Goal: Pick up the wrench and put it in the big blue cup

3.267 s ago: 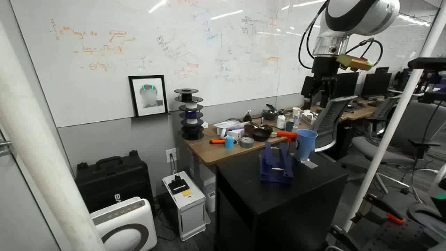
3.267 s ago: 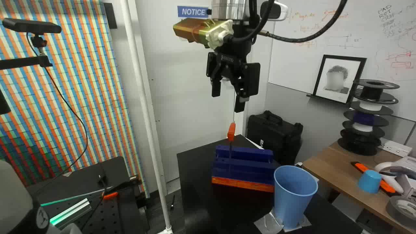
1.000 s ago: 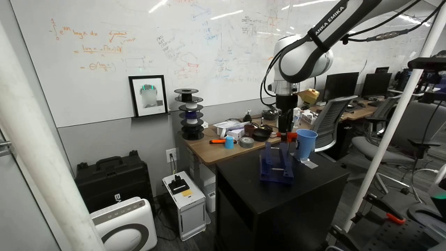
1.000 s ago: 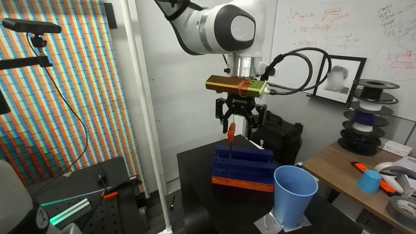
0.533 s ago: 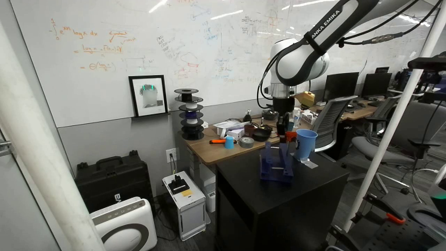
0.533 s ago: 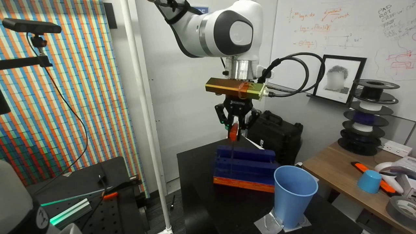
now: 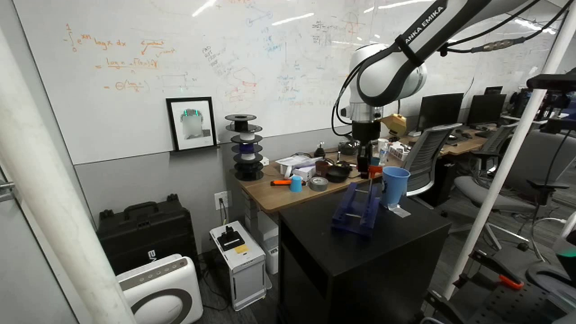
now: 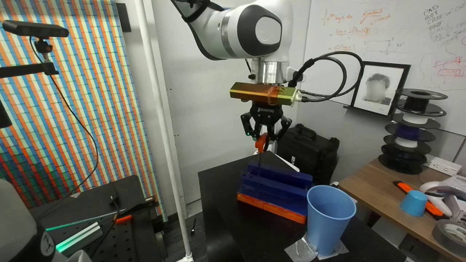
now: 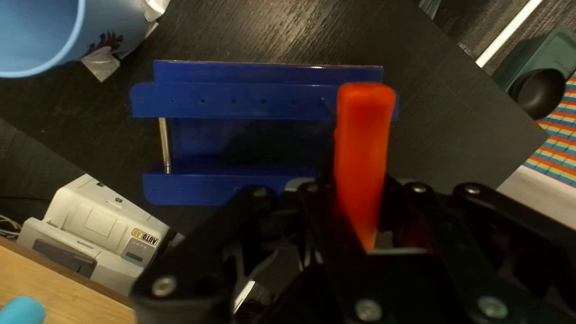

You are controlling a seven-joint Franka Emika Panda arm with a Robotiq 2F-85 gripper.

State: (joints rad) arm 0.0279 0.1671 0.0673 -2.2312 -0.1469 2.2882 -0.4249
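Note:
The wrench, a tool with an orange-red handle and a thin dark shaft, stands upright with its shaft reaching into a dark blue rack. Around its handle my gripper is shut; in the wrist view the handle rises between the dark fingers. Both fingertips are partly hidden by the handle. To the side of the rack the big blue cup stands upright with its mouth up, and it also shows in an exterior view beside the wrench. The shaft's lower end is hidden in the rack.
Rack and cup stand on a black cabinet, with clear tape at the cup's base. Alongside is a wooden desk carrying a small light-blue cup, a tape roll and a black bowl.
Over the last second my gripper has come down around the handle and shut on it. Since half a second ago, gripper and wrench have risen slightly, and the rack has shifted and turned.

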